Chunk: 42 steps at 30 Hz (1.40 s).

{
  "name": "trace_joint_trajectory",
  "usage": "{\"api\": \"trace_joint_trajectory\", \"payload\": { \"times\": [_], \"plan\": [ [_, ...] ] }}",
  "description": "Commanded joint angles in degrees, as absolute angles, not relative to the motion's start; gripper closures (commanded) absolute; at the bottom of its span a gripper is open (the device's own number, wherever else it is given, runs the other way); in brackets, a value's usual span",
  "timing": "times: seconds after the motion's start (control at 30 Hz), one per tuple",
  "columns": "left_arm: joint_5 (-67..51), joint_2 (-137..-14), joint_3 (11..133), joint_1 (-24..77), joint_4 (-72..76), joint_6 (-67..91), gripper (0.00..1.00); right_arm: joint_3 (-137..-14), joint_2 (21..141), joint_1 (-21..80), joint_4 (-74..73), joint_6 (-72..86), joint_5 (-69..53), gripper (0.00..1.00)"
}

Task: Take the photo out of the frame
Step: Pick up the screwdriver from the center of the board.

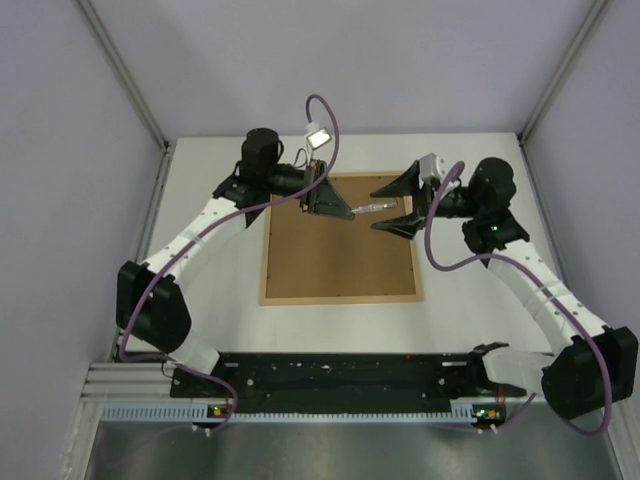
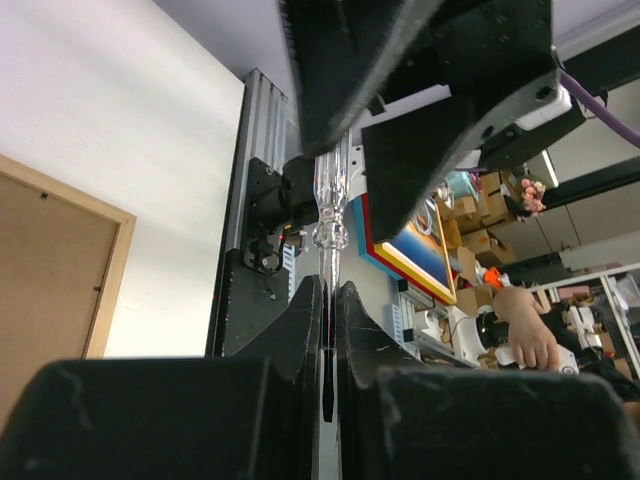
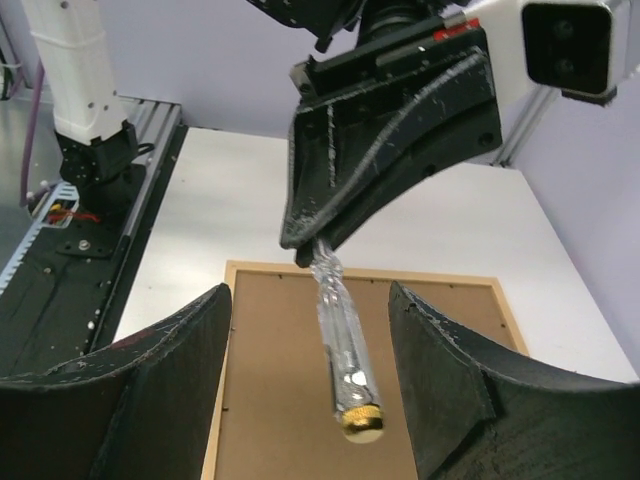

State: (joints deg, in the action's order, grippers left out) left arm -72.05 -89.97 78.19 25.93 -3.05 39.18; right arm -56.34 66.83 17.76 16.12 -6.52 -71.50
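The frame (image 1: 340, 298) lies face down on the white table, its thin light-wood border around a plain brown backing board (image 1: 335, 250). The photo is hidden under that board. My left gripper (image 1: 345, 212) hangs over the frame's far edge, shut on the thin shaft of a clear-handled tool (image 1: 372, 207) with a brass end cap. In the left wrist view the fingertips (image 2: 312, 300) pinch the shaft and the clear handle (image 2: 330, 195) points away. My right gripper (image 3: 310, 300) stands open with a finger on each side of the handle (image 3: 345, 350), touching neither side.
Grey enclosure walls and aluminium posts (image 1: 148, 120) ring the table. The black base rail (image 1: 330, 378) runs along the near edge. White table surface (image 1: 210, 300) shows left and right of the frame.
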Motion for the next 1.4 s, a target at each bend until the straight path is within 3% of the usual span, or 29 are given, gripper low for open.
{"api": "trace_joint_trajectory", "payload": {
  "times": [0.0, 0.3, 0.53, 0.83, 1.0, 1.37],
  "plan": [
    [-76.55, -86.57, 78.40, 26.46, 3.78, 39.99, 1.00, -57.04, 68.03, 17.31, 18.28, -8.35, -68.99, 0.36],
    [-76.38, -86.75, 78.13, 26.63, 3.87, 39.99, 1.00, -58.01, 68.02, 17.23, 13.00, -14.16, -71.26, 0.38],
    [-76.02, -87.45, 78.05, 26.54, 3.69, 39.90, 1.00, -53.97, 68.55, 17.75, 34.17, 5.52, -75.41, 0.40],
    [-76.81, -87.80, 78.31, 26.90, 4.66, 40.52, 1.00, -52.47, 70.40, 19.16, 39.36, 9.39, -72.95, 0.43],
    [-77.08, -87.89, 78.05, 27.07, 5.71, 41.39, 1.00, -50.36, 72.42, 19.16, 53.51, 20.11, -72.86, 0.46],
    [-77.17, -88.24, 77.78, 27.33, 6.77, 42.10, 1.00, -49.22, 73.57, 19.60, 65.56, 30.49, -72.33, 0.50]
  ]
}}
